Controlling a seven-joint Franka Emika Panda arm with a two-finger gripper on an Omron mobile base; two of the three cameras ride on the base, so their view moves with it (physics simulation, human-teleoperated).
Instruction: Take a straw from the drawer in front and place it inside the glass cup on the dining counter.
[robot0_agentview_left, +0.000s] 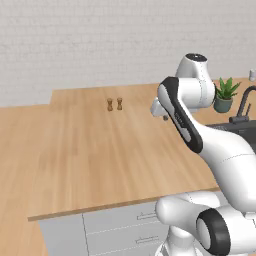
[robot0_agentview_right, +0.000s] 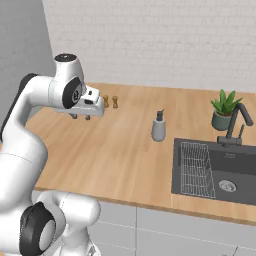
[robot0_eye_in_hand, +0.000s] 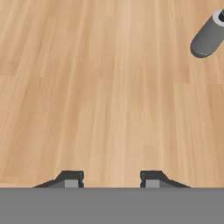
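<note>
The gripper (robot0_eye_in_hand: 111, 180) is hanging over bare wooden counter (robot0_eye_in_hand: 109, 87), its fingers (robot0_eye_in_hand: 71, 179) standing apart with nothing between them. A grey soap bottle (robot0_eye_in_hand: 209, 35) is standing toward the upper right of the hand view.

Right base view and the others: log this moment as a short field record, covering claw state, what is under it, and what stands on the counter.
claw: open, nothing between the fingertips, hovering above the wood
surface below claw: bare wooden counter
soap dispenser: grey, upright on the counter, left of the sink
sink: dark basin with a wire rack inside, black faucet behind it
plant: green, in a dark pot, beside the faucet
shakers: two small brown ones standing side by side near the back wall
drawers: grey fronts under the counter edge, all closed
</note>
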